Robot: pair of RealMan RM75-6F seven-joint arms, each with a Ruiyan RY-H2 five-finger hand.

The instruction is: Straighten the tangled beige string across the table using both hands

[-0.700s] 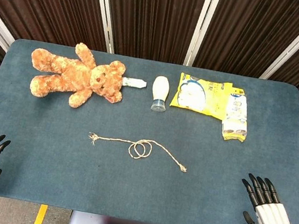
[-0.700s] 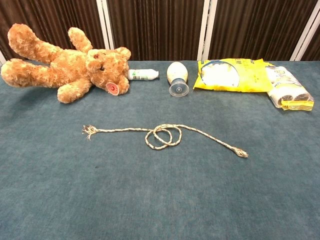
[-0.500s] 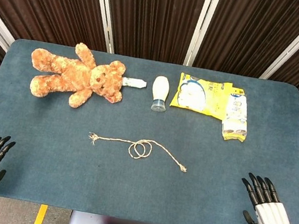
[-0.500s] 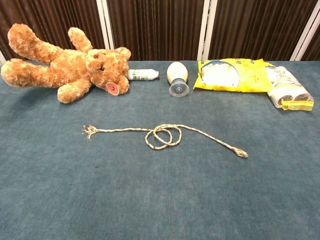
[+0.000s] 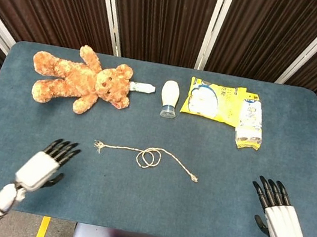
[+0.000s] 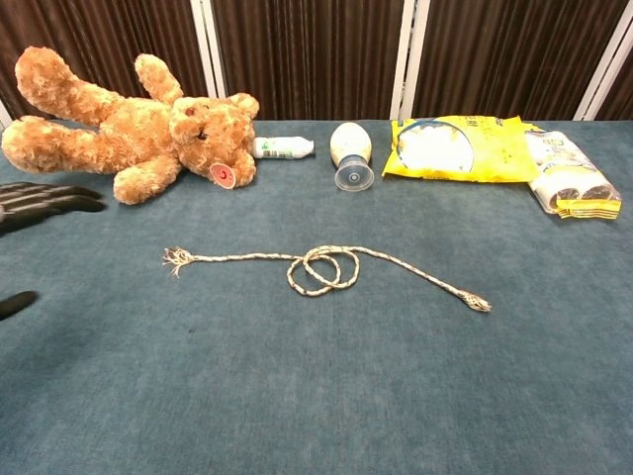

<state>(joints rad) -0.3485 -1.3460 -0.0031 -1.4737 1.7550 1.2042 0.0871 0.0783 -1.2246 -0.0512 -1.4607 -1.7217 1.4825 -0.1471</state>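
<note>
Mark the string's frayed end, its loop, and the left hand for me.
frayed end (image 6: 176,260), chest view, on the splayed fibres at the string's left tip.
loop (image 6: 321,269), chest view, on the coiled strands at mid-string.
left hand (image 5: 40,169), head view, on the white back of the hand.

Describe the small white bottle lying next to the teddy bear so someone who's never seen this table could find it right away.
Start at the teddy bear lying at the far left of the blue table. Just right of its head lies the small white bottle on its side, partly hidden behind the bear. It is slimmer than the egg-shaped white container further right, and has a green-printed label.
</note>
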